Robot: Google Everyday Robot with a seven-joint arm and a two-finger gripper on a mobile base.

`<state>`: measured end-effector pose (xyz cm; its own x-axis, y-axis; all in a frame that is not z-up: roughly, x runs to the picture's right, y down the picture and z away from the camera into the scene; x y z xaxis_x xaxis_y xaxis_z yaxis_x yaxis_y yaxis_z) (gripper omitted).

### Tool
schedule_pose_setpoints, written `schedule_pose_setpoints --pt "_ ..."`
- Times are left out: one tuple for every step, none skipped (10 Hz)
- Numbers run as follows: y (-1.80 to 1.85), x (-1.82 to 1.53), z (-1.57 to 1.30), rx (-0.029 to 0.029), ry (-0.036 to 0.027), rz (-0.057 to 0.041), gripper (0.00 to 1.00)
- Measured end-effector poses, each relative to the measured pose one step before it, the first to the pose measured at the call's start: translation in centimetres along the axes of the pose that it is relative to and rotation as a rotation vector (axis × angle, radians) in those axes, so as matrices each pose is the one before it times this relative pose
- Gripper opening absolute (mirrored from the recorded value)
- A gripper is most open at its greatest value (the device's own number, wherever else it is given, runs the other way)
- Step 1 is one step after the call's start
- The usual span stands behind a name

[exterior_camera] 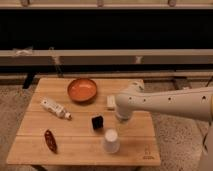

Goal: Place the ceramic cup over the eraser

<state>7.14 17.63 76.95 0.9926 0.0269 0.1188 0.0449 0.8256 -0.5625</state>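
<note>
1. Wooden table [75, 147]: pale slatted top, standing on a speckled floor and carrying every item below.

2. Robot arm [170, 102]: white, reaching in from the right edge of the camera view over the table's right half, and bending downward at its rounded end.

3. Orange bowl [82, 90]: round and shallow, sitting upright near the table's far edge, left of the arm's end.

4. White bottle [55, 108]: lying on its side toward the left of the table, its cap end pointing toward the middle.

5. Gripper [122, 118]: hanging at the arm's end, pointing down just right of the eraser and just behind the cup. It is showing only as a pale stub, so whether it is wide, narrow or holding anything cannot be told.

6. Ceramic cup [111, 141]: small, plain and white, standing on the table near the front edge. It is sitting just in front of the eraser and slightly to its right, apart from it and not covering it.

7. Dark red oblong object [50, 141]: lying near the front left corner.

8. Pale block [110, 102]: lying between the bowl and the arm's end.

9. Eraser [97, 122]: small and black, sitting uncovered near the table's middle.
</note>
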Motion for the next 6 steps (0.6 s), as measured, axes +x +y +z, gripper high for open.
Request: schedule_pose_setpoints --pt "0.0 0.003 0.0 0.00001 0.00005 -0.00006 0.8" --pt "0.03 0.071 0.028 -0.00047 0.00205 0.00515 0.8" --pt "-0.229 0.383 -0.107 0.00523 0.0034 0.00664 0.8" --pt "-0.004 1.304 -0.102 0.00459 0.0103 0.01175 0.8" --pt "0.296 1.595 -0.241 0.00292 0.00983 0.00889 0.8" --pt "0.447 1.478 -0.274 0.00313 0.00692 0.00845 0.8"
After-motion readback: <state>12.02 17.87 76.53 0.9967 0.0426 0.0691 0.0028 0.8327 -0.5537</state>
